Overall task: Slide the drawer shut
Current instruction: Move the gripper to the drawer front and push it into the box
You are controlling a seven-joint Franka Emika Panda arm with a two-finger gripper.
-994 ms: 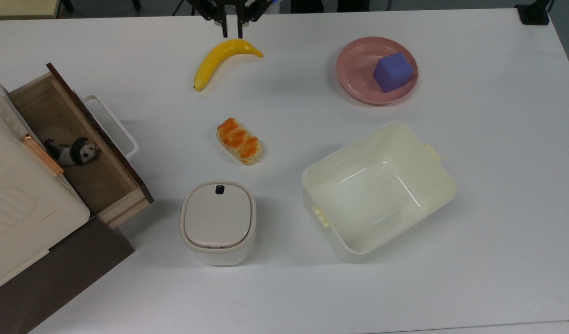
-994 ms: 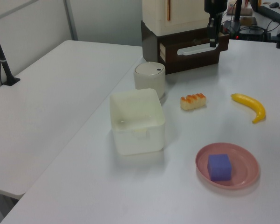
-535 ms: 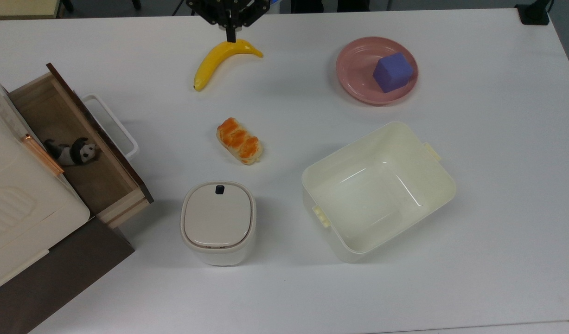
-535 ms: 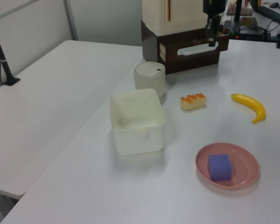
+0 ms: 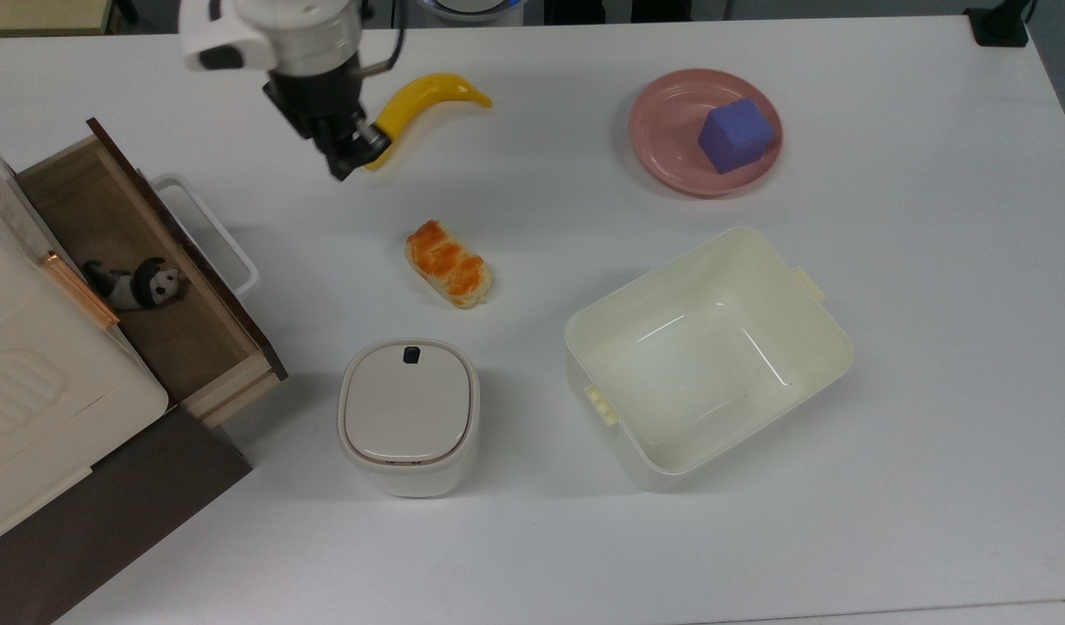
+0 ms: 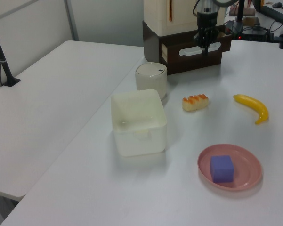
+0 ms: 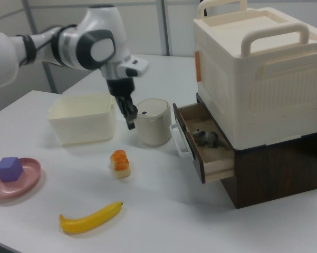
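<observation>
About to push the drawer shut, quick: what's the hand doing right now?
Hand: closed, holding nothing, above the table short of the open drawer.

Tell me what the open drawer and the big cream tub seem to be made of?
The drawer looks like pale, matte wood inside, with visible grain; its front panel is dark brown, possibly veneer, and its white loop handle looks like plastic. The cream tub looks like glossy moulded plastic, with light glinting off its floor.

A lab or office: white tables (image 5: 888, 365) pushed together, grey partition panels (image 7: 147, 26) behind, and a toy banana (image 5: 428, 100) and foam cube (image 5: 734, 134) as props.
</observation>
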